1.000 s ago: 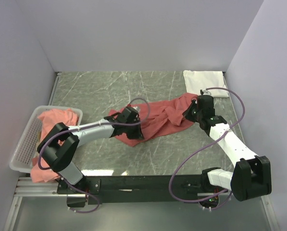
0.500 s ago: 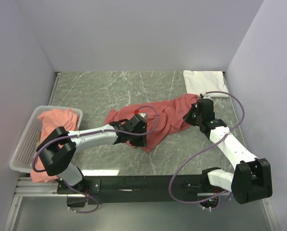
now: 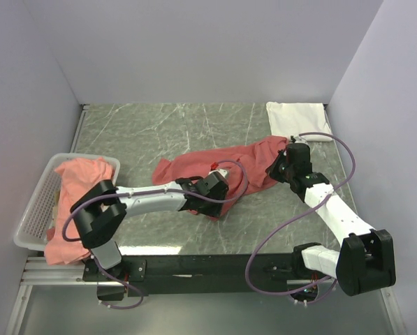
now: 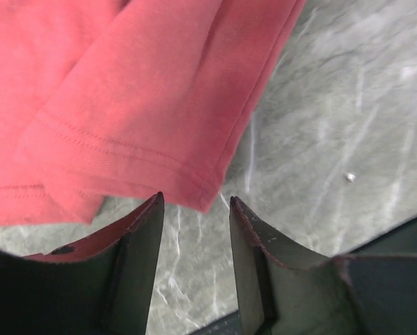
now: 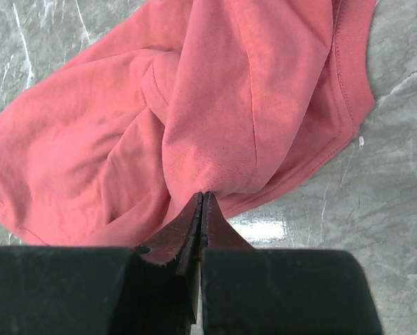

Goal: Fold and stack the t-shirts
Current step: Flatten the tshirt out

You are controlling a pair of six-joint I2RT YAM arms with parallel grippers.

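- Since a second ago the left end effector (image 4: 194,202) has travelled to the right and nearer along the bench (image 3: 159,132). Its jaws have gone from clenched to released.
- The near-left part of the red t-shirt (image 3: 246,164) has been drawn along with it, so the cloth now bunches closer to the middle.
- The right end effector (image 5: 201,199) has barely shifted over the last half second.
- The left jaws stand apart over the bench. A hemmed corner of the red t-shirt reaches just up to the gap between the tips, and neither pad presses on it.
- The right end effector is clenched on a pinched fold of the red t-shirt, with the fabric fanning out from the closed tips.
- The red t-shirt lies crumpled across the middle of the bench, running from centre-left to the far right. It spans the space between the two arms.
- A white t-shirt (image 3: 299,118) lies folded flat in the far right corner, just beyond the right end effector and touching the red one.
- A white mesh basket (image 3: 35,209) sits at the left edge of the bench. It holds more red shirts (image 3: 82,174), and some cloth spills over its near rim.
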